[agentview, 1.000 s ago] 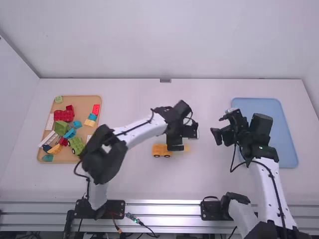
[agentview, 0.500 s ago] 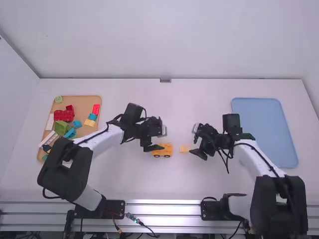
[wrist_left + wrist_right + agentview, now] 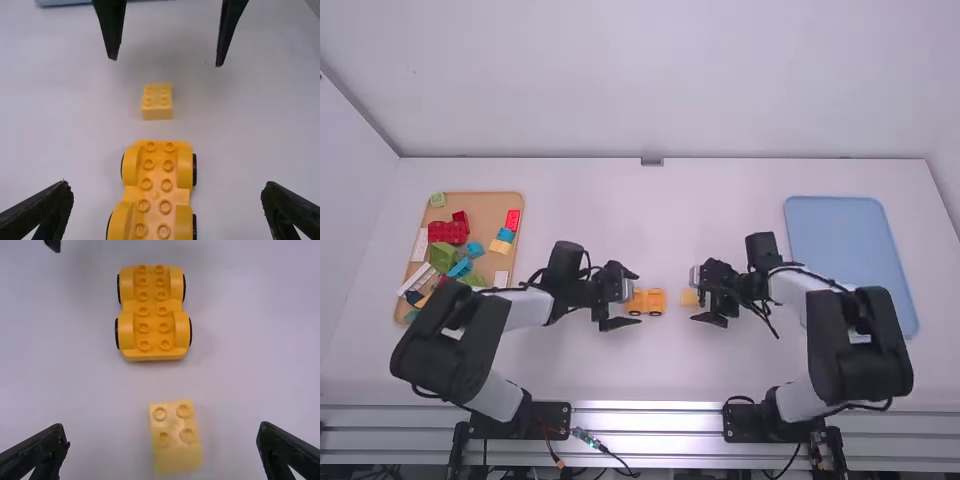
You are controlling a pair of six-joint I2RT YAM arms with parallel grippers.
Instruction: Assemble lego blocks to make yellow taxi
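Note:
My left gripper [image 3: 632,300] stands open at the left end of the orange-yellow wheeled base [image 3: 650,302]. My right gripper [image 3: 703,298] is open around the right side of a paler yellow block [image 3: 689,298]. In the left wrist view, the left gripper [image 3: 167,207] has its fingers spread on either side of the wheeled base [image 3: 156,190], with the yellow block [image 3: 157,102] beyond. The right wrist view has the right gripper [image 3: 164,442] open with the yellow block [image 3: 176,440] between its fingers, untouched, and the wheeled base [image 3: 152,315] farther off.
At the left, a tan tray [image 3: 466,320] holds several red, green, blue, white and yellow pieces. A blue tray [image 3: 850,250] lies at the right. A small gap of table separates the wheeled base and the block.
The left gripper has drawn back leftward from above the block to the base's left end. The right gripper has come leftward and down to the block. Base and block have not moved.

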